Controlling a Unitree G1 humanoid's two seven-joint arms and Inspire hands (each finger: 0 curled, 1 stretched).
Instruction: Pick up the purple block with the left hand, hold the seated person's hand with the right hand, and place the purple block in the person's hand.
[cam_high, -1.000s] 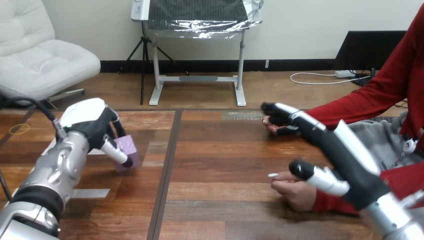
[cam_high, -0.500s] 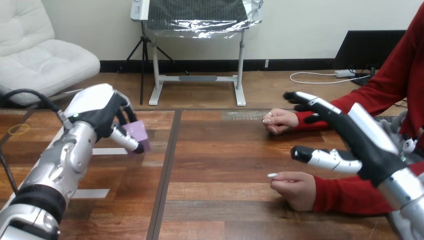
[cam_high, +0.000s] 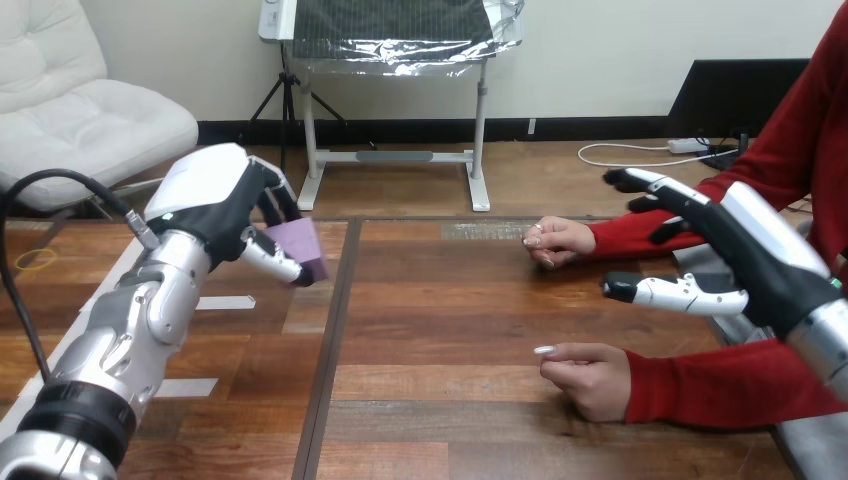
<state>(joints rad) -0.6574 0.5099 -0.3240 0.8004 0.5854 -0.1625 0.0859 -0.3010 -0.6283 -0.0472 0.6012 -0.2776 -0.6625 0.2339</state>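
Observation:
My left hand (cam_high: 222, 205) is raised above the table's left half, its fingers and thumb curled round the purple block (cam_high: 297, 246), which is clear of the wood. My right hand (cam_high: 745, 255) hovers open at the right, fingers spread, above the red sleeve and apart from both of the person's hands. The person's far hand (cam_high: 558, 240) rests loosely curled on the table near its back edge. The person's near hand (cam_high: 590, 375) lies on the table lower down as a loose fist, below my right thumb.
The wooden table (cam_high: 440, 320) has a dark seam running down its middle. White tape strips (cam_high: 185, 386) lie on the left part, under my left forearm. The person's red sleeves (cam_high: 730, 385) cross the right side.
My left hand has lifted the purple block higher and carried it rightward. My right hand has drawn back to the right and down, away from the person's far hand.

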